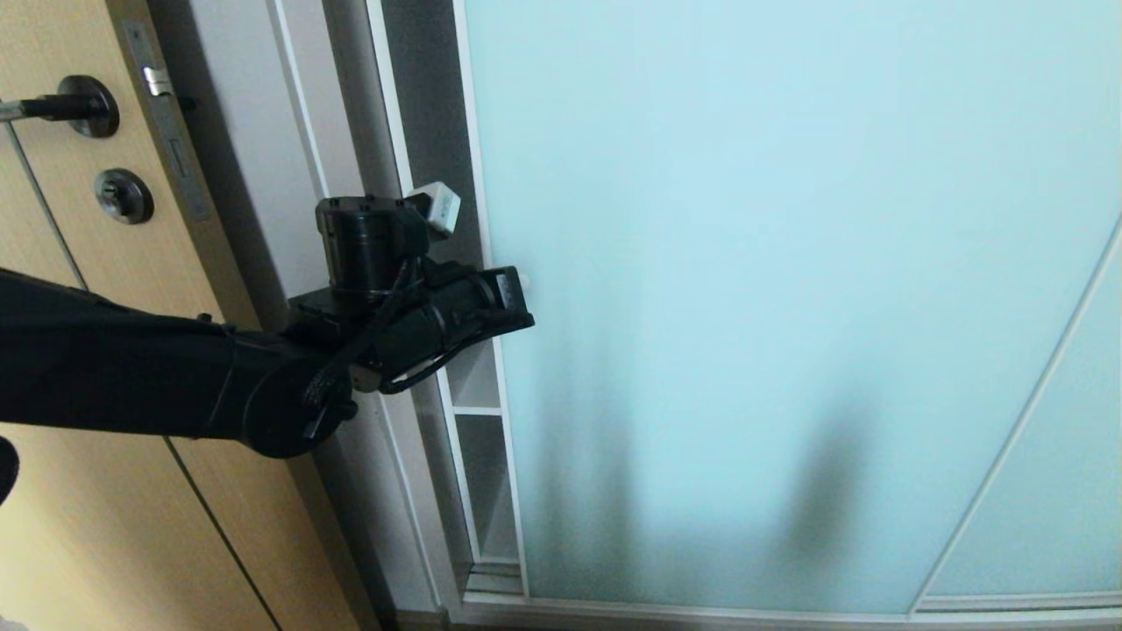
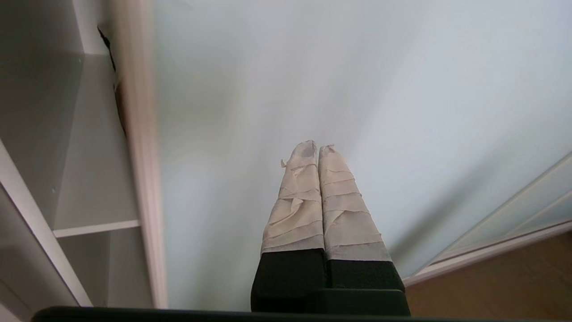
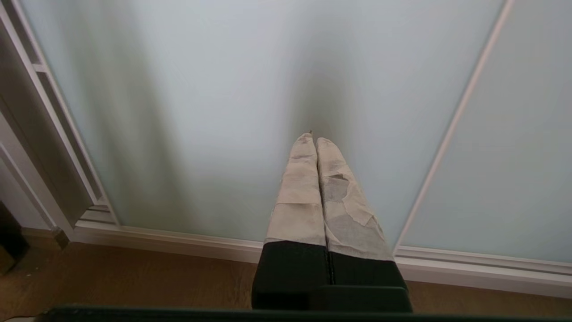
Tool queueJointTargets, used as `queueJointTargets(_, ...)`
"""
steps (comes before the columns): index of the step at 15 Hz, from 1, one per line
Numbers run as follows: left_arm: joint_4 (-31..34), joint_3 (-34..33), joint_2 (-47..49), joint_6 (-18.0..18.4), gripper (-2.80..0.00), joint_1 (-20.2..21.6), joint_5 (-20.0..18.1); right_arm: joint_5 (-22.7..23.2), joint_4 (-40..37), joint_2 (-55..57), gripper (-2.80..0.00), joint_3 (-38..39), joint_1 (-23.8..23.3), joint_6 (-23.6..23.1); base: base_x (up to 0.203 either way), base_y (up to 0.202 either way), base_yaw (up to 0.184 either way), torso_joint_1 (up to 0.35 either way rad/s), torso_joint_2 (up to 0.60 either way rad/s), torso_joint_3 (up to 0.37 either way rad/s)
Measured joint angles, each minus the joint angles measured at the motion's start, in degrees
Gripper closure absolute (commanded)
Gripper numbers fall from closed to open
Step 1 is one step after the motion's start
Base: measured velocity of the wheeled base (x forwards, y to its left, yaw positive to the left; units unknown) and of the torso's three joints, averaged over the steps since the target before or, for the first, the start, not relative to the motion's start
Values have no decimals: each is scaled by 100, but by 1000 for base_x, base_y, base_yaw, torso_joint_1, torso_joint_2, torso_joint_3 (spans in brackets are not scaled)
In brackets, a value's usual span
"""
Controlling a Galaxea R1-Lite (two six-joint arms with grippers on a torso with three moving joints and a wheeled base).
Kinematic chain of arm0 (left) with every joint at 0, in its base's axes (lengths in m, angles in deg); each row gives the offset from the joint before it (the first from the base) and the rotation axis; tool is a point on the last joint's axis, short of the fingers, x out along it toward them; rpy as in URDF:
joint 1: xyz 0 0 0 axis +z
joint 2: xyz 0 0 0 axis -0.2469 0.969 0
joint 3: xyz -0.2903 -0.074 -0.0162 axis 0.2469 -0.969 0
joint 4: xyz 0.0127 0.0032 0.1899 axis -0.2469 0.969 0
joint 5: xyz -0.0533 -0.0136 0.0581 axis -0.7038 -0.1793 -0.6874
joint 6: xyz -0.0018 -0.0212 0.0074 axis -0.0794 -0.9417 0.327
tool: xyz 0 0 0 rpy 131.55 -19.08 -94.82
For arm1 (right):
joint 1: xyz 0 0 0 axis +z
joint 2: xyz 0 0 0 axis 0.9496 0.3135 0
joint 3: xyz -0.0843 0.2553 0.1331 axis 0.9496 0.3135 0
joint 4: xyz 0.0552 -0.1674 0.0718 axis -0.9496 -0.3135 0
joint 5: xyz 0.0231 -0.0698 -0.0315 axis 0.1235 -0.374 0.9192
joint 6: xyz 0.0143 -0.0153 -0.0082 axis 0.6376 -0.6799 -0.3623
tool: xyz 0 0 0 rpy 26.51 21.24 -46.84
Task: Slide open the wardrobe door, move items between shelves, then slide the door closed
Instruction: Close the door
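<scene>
Sliding wardrobe door [image 1: 789,307] slightly open, left gripper [image 1: 519,294] closed and empty at its glass face, shelves [image 2: 96,228] clearest in left wrist view, right gripper [image 3: 313,139] closed facing the door.

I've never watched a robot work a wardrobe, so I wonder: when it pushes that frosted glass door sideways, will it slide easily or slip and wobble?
The glass door sits in a floor track, so it probably glides sideways rather than tipping. Its smooth face looks slippery; the left gripper's taped fingers may help it catch. A tall framed panel is likely stiff and rather heavy.
</scene>
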Motion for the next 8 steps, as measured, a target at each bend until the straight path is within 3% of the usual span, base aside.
queueJointTargets(8, -19, 407, 374, -11, 0, 160, 33, 0, 2, 0, 0, 0, 0, 0, 0, 0, 0, 0, 0, 0)
